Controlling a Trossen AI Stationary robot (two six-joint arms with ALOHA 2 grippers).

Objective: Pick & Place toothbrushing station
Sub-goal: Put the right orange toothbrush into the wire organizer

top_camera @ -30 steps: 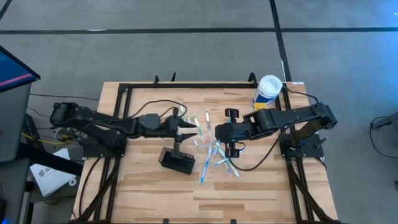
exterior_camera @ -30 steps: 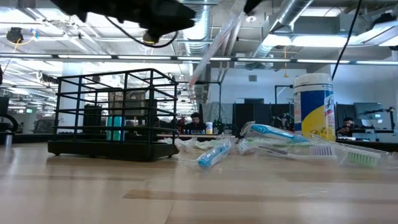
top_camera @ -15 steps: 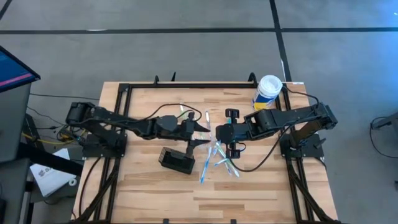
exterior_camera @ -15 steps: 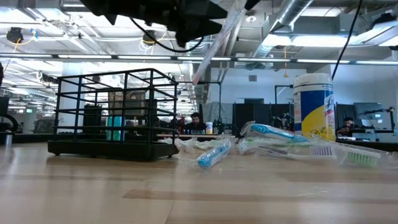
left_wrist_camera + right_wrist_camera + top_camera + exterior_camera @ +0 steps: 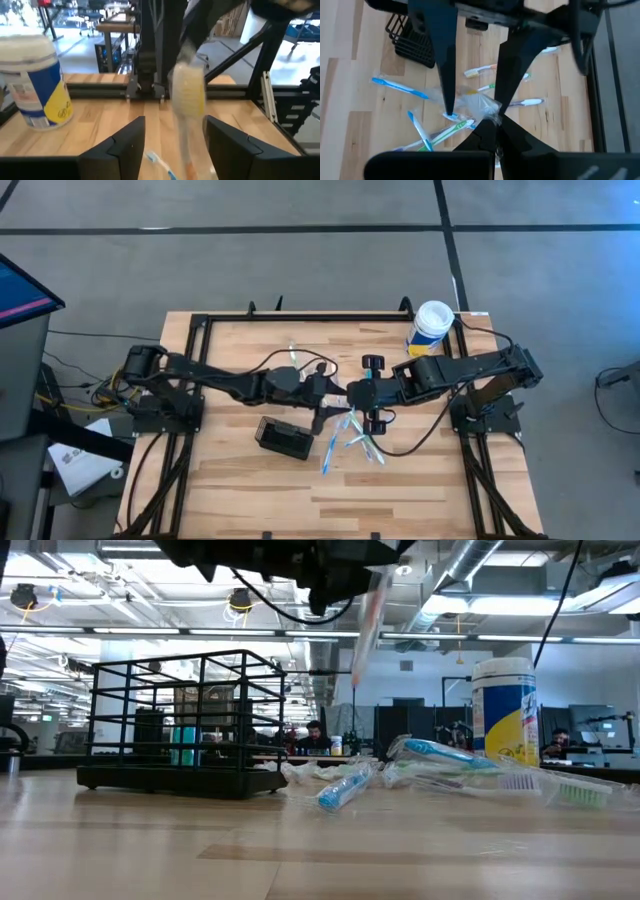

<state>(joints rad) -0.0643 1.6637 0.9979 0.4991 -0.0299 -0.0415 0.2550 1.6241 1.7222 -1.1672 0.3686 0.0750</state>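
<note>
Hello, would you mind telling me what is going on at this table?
The right gripper is shut on a wrapped toothbrush and holds it in the air over the table. The left gripper is open, with a finger on either side of the brush, so this looks like a handover. More toothbrushes lie in a loose pile below, and the black holder stands beside them.

Both arms reach in over the table's middle, tips nearly meeting. The left gripper (image 5: 330, 402) stands spread; the right gripper (image 5: 350, 393) looks pinched closed.
</note>
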